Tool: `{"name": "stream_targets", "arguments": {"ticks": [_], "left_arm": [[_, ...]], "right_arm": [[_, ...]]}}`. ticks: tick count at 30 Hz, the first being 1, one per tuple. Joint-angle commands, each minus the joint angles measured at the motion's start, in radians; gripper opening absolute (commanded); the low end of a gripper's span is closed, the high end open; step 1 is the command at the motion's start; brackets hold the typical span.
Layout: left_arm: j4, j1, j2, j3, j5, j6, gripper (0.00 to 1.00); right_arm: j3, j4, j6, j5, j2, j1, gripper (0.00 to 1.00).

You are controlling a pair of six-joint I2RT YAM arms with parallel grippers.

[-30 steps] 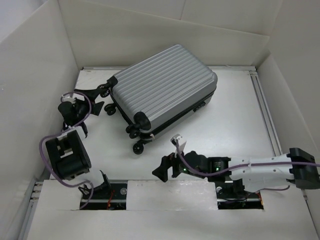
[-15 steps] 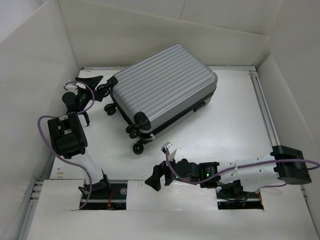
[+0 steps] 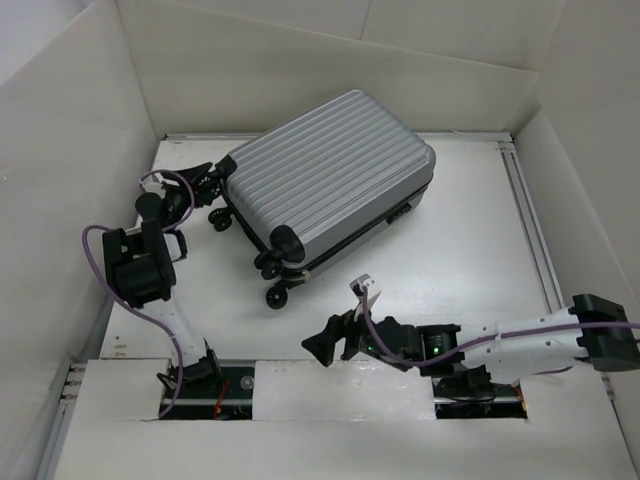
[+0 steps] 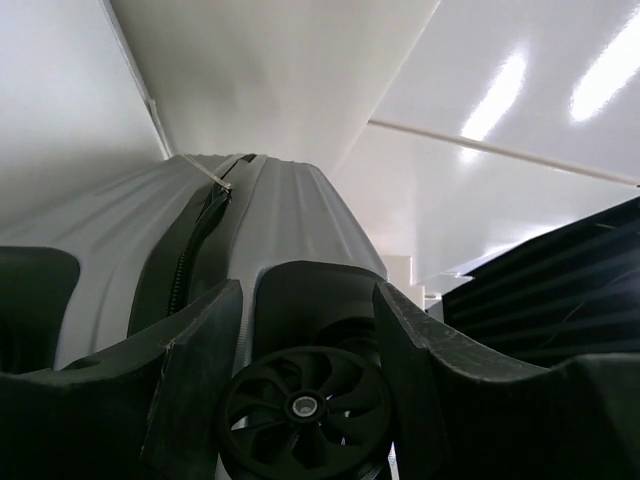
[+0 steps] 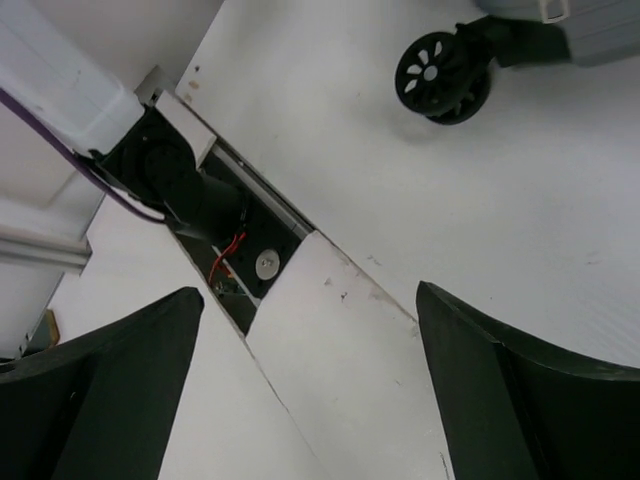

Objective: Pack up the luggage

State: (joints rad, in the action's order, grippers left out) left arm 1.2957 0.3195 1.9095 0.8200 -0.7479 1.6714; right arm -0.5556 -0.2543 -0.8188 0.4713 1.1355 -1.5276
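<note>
Now your left gripper (image 3: 198, 180) sits spread around a spinner wheel (image 4: 305, 410) of the closed luggage (image 3: 330, 170) lying flat mid-table, probably to steady it, while your right gripper (image 3: 322, 345) hovers open and empty near the bases.

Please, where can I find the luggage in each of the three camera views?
Top external: the luggage lies closed in the upper middle.
Left wrist: its ribbed shell fills the left and centre, seen from very close.
Right wrist: only a grey corner shows at the top right edge.
Shared landmark: the black spinner wheels.
</note>
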Motion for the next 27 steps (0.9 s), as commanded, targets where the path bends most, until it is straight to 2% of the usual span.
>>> {"name": "stream_targets", "arguments": {"ticks": [1,5,7,8,9,11,13,16,18,20,22,27], "left_arm": [[0.324,-0.01,-0.098,-0.071,-0.064,0.01,0.0],[0.228,-0.01,-0.266,-0.179,-0.088,-0.053,0.0],[0.171,-0.019,-0.383,-0.26,-0.099,-0.076,0.0],[0.128,-0.019,-0.421,-0.278,-0.108,-0.1,0.0],[0.078,-0.019,-0.497,-0.295,-0.108,-0.126,0.0],[-0.018,-0.019,-0.567,-0.349,-0.117,-0.18,0.0],[-0.117,-0.01,-0.659,-0.36,-0.117,-0.212,0.0],[-0.2,0.0,-0.73,-0.358,-0.126,-0.263,0.0],[-0.217,0.0,-0.74,-0.349,-0.126,-0.263,0.0],[-0.207,0.0,-0.741,-0.34,-0.126,-0.251,0.0],[-0.197,0.0,-0.73,-0.329,-0.137,-0.251,0.0],[-0.197,0.01,-0.71,-0.32,-0.157,-0.289,0.0]], "right_arm": [[0.016,0.026,-0.005,0.114,-0.058,-0.011,0.94],[0.043,0.079,-0.014,0.191,-0.144,-0.002,0.94],[0.058,0.108,0.012,0.225,-0.18,0.029,0.89],[0.068,0.109,0.026,0.236,-0.18,0.046,0.81],[0.08,0.109,0.046,0.236,-0.19,0.061,0.62],[0.089,0.096,0.111,0.236,-0.191,0.107,0.43],[0.089,0.086,0.148,0.214,-0.169,0.141,0.3],[0.143,0.027,0.213,0.202,-0.178,0.184,0.22],[0.184,-0.065,0.262,0.162,-0.198,0.251,0.22],[0.244,-0.118,0.285,0.069,-0.233,0.317,0.41],[0.282,-0.169,0.319,-0.038,-0.252,0.412,0.52],[0.306,-0.235,0.409,-0.262,-0.267,0.561,0.58]]}}
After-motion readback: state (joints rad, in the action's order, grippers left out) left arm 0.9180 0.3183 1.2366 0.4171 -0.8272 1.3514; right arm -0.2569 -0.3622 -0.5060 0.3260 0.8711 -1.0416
